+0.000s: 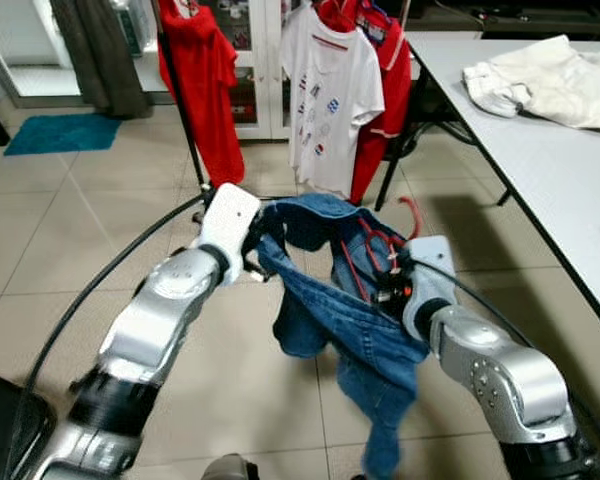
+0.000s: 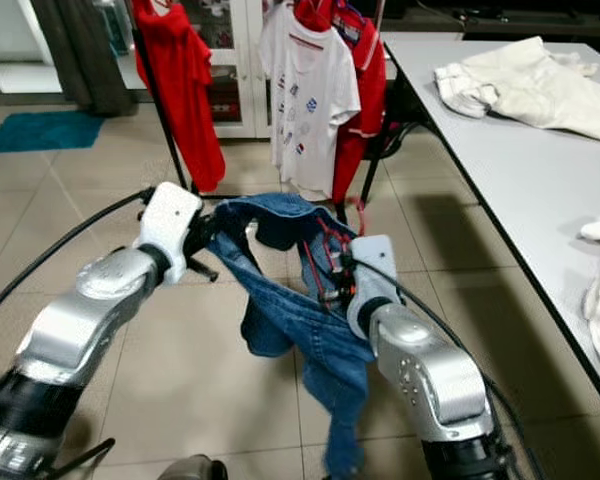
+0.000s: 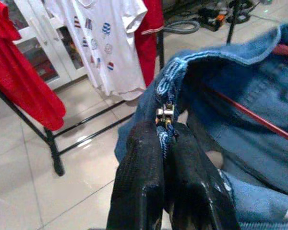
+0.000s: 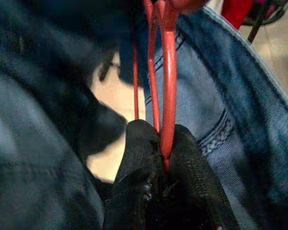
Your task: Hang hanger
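Observation:
A pair of blue jeans (image 1: 360,320) hangs between my two arms above the tiled floor, draped over a red wire hanger (image 1: 372,245). My left gripper (image 3: 164,136) is shut on the jeans' waistband by a metal button (image 3: 164,113). My right gripper (image 4: 162,158) is shut on the hanger's red wire (image 4: 167,86), inside the denim. The hanger's hook (image 1: 412,215) sticks up beside my right wrist. Ahead stands a black clothes rack (image 1: 180,110) holding red garments (image 1: 200,80) and a white printed T-shirt (image 1: 330,100).
A grey table (image 1: 540,170) runs along the right with white clothes (image 1: 550,85) piled on it. A white cabinet (image 1: 250,60) stands behind the rack. A teal mat (image 1: 60,132) lies far left. Black cables (image 1: 90,290) arc over the floor.

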Available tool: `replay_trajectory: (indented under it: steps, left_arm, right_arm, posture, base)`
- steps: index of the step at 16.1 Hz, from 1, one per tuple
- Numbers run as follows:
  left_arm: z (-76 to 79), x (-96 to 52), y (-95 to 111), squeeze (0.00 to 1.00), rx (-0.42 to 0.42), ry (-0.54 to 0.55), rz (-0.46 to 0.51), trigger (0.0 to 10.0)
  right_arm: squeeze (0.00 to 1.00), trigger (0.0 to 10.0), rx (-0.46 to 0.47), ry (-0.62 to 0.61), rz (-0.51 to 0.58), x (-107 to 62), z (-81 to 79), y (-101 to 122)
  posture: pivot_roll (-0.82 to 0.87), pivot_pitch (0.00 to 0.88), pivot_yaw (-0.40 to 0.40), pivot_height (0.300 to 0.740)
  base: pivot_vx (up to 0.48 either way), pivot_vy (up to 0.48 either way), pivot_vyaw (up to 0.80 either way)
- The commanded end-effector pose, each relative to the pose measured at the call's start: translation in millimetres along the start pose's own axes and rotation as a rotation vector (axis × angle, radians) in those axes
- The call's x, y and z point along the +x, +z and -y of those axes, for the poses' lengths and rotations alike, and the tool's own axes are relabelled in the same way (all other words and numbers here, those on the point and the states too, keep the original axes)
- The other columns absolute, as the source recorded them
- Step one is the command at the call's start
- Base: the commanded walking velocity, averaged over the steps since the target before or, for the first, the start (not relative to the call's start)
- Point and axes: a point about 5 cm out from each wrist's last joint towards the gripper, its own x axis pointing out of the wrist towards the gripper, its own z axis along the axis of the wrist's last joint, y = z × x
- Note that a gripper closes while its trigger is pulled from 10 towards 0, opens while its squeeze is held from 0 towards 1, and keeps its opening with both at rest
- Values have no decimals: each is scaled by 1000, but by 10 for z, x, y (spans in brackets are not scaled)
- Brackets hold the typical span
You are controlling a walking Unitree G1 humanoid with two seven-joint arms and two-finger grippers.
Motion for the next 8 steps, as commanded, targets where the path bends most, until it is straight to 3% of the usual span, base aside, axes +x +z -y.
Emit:
replay_trajectory:
  steps: [1, 3, 5, 6, 8]
  left_arm:
    - [-27, -48, 46, 0, -19, 3, 20, 0]
    - [17, -81, -37, 0, -31, -13, -11, 0]
    - [125, -100, -4, 0, -102, -74, 4, 0]
    - [75, -99, -10, 0, -110, -36, 1, 0]
    - [-175, -88, -62, 0, -68, 107, -13, 0]
  right_arm:
    - [0, 10000, 45, -19, 77, -24, 54, 150]
    - [0, 10000, 128, -50, 124, 19, 63, 254]
    - [0, 10000, 304, -83, 236, 67, 94, 438]
    - [0, 10000, 297, -64, 229, 83, 74, 471]
    - [0, 10000, 220, -5, 181, 77, 15, 469]
  posture:
    - [17, 52, 7, 740]
    - [24, 51, 0, 740]
    - [29, 46, -4, 740]
    - [29, 46, -7, 740]
    - [29, 46, -15, 740]
  base:
    - [0, 0, 0]
    - [0, 0, 0]
    - [0, 0, 0]
    - [0, 0, 0]
    - [0, 0, 0]
